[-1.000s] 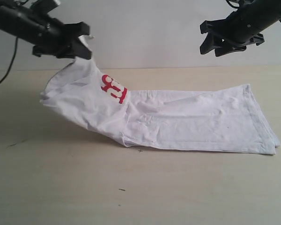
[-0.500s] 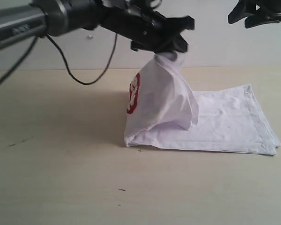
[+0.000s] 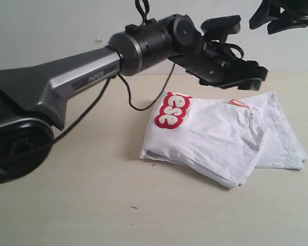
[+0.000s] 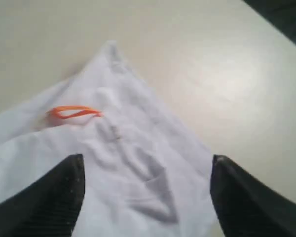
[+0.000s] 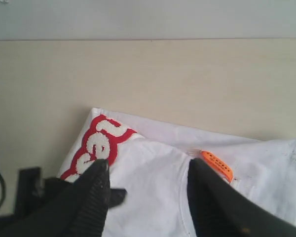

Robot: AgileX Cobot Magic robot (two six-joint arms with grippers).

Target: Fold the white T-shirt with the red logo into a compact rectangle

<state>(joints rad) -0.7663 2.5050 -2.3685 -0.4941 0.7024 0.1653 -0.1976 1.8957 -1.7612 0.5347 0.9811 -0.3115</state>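
Overhead, left gripper (image 4: 145,170) and right gripper (image 5: 147,168) both gape empty above one white T-shirt (image 3: 210,138).

A pale, wood-grain tabletop (image 3: 66,215) fills the lower part of the scene and meets a plain off-white wall (image 3: 51,31) along its far edge. The light is soft and even, with faint shadows. A small dark mark (image 3: 133,207) sits near the front edge.
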